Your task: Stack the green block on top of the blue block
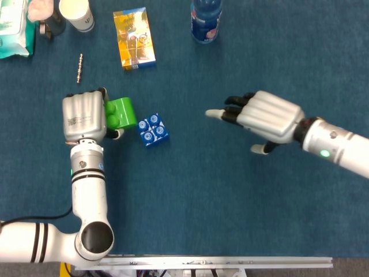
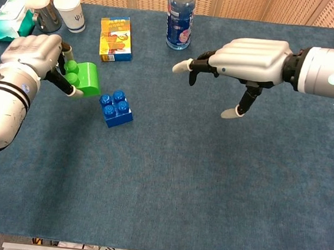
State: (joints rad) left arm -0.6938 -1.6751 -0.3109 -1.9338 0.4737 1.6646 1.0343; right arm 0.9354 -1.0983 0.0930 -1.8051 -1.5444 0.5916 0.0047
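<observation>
Green block (image 1: 120, 112) is being gripped by the left hand (image 1: 84, 117), held tilted just left of the blue block (image 1: 153, 130). Right hand (image 1: 266, 117) is being held spread, empty, further off.

The left robot hand (image 1: 85, 117) covered the left side of the green block (image 1: 121, 112), but a fingertip just below it could be seen from the head view. The right arm ran off the right edge in both views. In the head view the water bottle (image 1: 206, 20), the paper cup (image 1: 76, 14) and the wipes packet (image 1: 14, 29) were cut by the top and left edges. The printing on the yellow box (image 2: 116, 38) was too small to read. The small metal piece (image 1: 79, 68) on the tabletop (image 1: 230, 196) was too small to identify.
</observation>
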